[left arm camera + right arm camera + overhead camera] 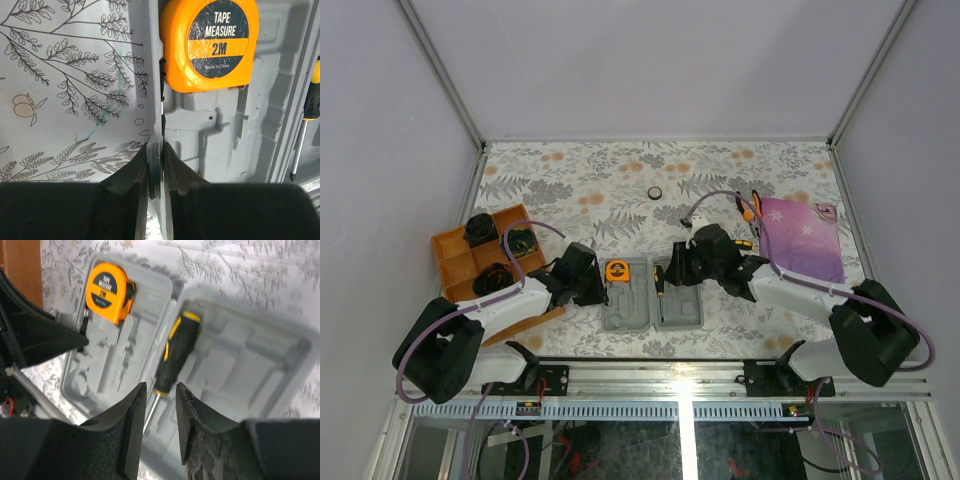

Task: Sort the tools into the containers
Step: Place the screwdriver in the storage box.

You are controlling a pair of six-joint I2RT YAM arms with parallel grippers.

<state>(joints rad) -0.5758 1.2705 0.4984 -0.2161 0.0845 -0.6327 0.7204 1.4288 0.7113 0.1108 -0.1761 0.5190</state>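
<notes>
The grey tool case point(638, 312) lies open in the middle. The orange tape measure point(617, 270) sits in its left half point(220, 130); it also shows in the left wrist view point(210, 42). The black-and-yellow screwdriver point(659, 281) lies in the right half by the hinge point(176, 354). My left gripper point(156, 167) is shut on the case's left rim. My right gripper point(160, 407) is open just above the screwdriver's shaft, not touching it. The pliers point(748, 208) and the tape ring point(655, 193) lie on the table farther back. The bit set is not clearly visible.
A wooden tray point(451, 256) with black items stands at the left, beside the left arm. A purple star-patterned cloth point(803, 238) lies at the right, by the right arm. The floral table cover point(580, 180) ends at walls on three sides.
</notes>
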